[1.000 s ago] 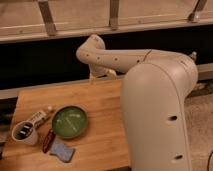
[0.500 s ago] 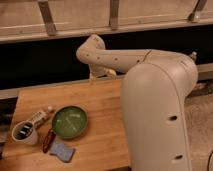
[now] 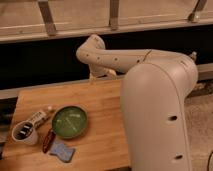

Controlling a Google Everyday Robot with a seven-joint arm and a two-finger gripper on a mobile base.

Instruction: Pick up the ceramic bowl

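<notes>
At the left of my bench (image 3: 102, 115) stands a mug (image 3: 24, 133), with a blue sponge (image 3: 62, 151) nearer me. The bowl (image 3: 70, 121) sits upright just right of the mug. My pincer (image 3: 104, 75) hangs at the bench's far edge, well apart from the bowl; it is open.
</notes>
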